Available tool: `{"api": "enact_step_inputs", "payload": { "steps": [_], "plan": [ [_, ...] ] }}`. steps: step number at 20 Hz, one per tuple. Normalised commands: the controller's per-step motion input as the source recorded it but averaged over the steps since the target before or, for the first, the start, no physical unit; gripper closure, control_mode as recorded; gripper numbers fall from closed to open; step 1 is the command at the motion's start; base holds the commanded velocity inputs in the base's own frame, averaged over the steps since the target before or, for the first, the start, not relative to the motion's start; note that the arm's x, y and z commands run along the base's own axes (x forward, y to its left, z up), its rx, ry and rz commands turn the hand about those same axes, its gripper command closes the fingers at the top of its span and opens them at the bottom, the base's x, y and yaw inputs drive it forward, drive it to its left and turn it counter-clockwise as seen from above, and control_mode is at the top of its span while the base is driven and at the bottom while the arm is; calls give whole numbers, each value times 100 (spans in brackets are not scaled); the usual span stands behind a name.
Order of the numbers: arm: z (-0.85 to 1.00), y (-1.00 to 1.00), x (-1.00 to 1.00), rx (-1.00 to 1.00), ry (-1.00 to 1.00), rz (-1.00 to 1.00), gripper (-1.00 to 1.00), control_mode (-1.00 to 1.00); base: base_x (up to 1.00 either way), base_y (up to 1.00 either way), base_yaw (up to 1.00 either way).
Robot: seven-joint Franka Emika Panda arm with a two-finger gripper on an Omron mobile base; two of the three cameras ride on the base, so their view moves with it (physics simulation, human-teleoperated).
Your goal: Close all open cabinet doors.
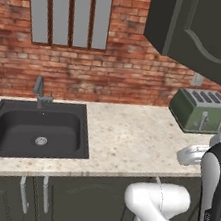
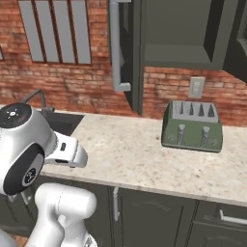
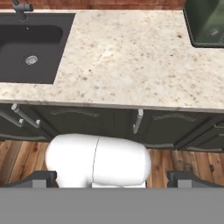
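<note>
We see a cabinet door [image 2: 130, 53] swung out from the wall cabinet, edge-on in the right base view, dark grey-green, with its long vertical grey bar handle [image 2: 115, 48] on the left face. In the left base view the same door [image 1: 206, 31] hangs over the right part of the surface, showing an arched raised moulding. Behind it the cabinet interior [image 2: 178, 34] stands open, and a second dark panel [image 2: 236, 38] juts out at the far right.

Going left to right below: a dark sink [image 1: 38, 131] with its faucet [image 1: 40, 91] sits at the left, then a broad bare stretch of speckled surface [image 1: 124, 135], then a green toaster [image 2: 192, 126] under the open cabinet, close to the brick wall. The door's lower edge hangs well above the surface and left of the toaster.

In the hand view our jaws point down at the surface front edge, with the fingertips [image 3: 39, 178] far apart and holding nothing.
</note>
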Motion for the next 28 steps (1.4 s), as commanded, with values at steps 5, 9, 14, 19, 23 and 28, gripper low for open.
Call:
{"api": "enact_step_inputs", "payload": {
  "steps": [5,9,14,19,23,28],
  "plan": [
    [0,0,0,0,0,0,-100,100,-42,-17,0],
    [0,0,0,0,0,0,-100,100,-23,-30,0],
    [0,0,0,0,0,0,-100,100,-11,-47,0],
    [0,0,0,0,0,0,-100,100,0,-62,0],
    [0,0,0,0,0,0,-100,100,-2,-56,0],
    [0,0,0,0,0,0,-100,100,0,-54,0]
  ]
}}
